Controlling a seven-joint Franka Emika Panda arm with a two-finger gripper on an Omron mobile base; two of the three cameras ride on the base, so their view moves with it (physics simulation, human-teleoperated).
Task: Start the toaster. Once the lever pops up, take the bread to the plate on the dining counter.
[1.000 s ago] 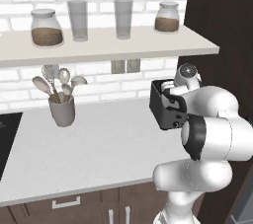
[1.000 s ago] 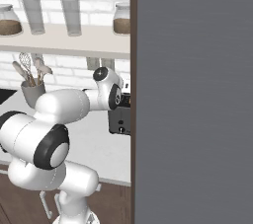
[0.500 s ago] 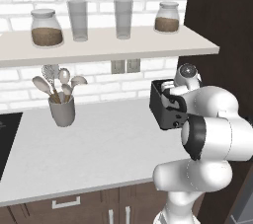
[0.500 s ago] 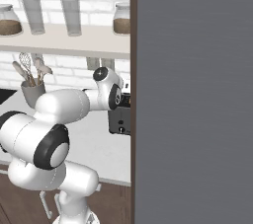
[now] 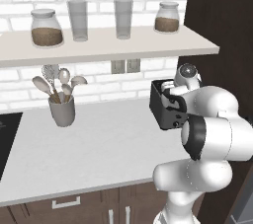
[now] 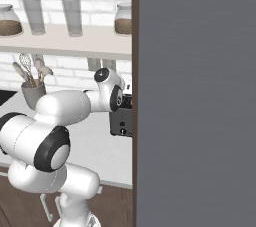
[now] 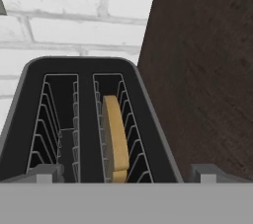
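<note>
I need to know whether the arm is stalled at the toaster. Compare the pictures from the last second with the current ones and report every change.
Nothing has visibly changed. The arm keeps its pose over the black toaster on the worktop, the gripper stays open above the slots, and the bread sits in the right-hand slot in the hand view. The utensil holder and shelf jars are where they were.

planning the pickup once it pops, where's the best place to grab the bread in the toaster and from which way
Grip the bread by its top edge, coming straight down from above the toaster. It stands on edge in the right-hand slot as the hand view shows it, so only that thin upper edge is exposed. Probably set the open gripper's fingers on its two flat faces, inside the slot's wire guides.
</note>
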